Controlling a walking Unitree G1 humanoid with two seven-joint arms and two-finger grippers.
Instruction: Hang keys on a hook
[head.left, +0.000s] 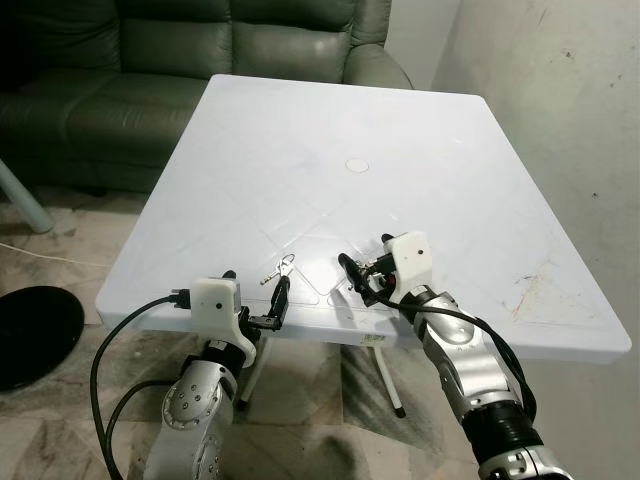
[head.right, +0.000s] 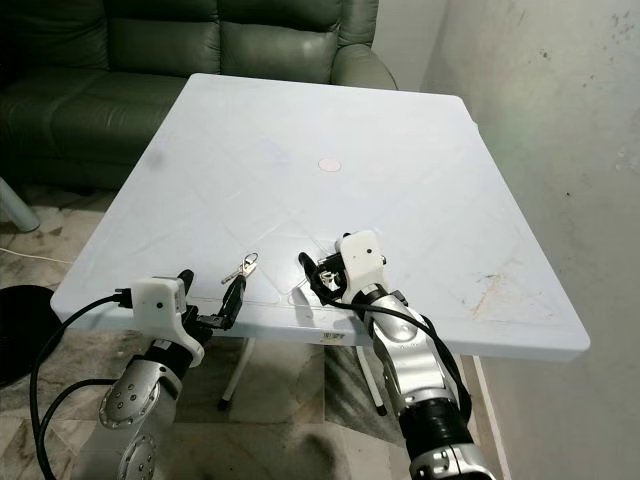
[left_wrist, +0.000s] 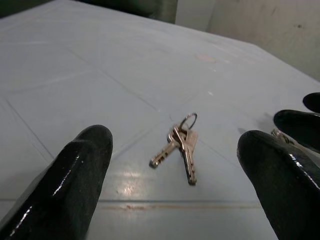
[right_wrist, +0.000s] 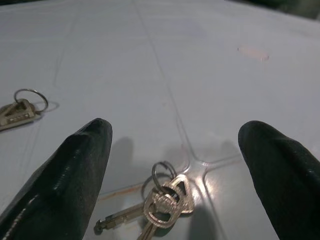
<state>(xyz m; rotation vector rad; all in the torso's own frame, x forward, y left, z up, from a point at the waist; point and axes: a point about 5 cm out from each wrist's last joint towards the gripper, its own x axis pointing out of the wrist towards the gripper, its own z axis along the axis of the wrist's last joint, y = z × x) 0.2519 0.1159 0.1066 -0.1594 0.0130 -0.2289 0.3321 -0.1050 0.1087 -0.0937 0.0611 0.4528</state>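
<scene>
I've got both grippers open on the white plastic table (head.left: 420, 140): left gripper (left_wrist: 175, 170) facing small silver keys on a ring (left_wrist: 181, 145), right gripper (right_wrist: 175, 165) over a second silver key bunch (right_wrist: 162, 202).

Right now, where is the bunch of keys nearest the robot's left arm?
In the left eye view, those keys lie flat on the white table near its front edge, just ahead of the open left end effector and to the left of the right end effector.
</scene>
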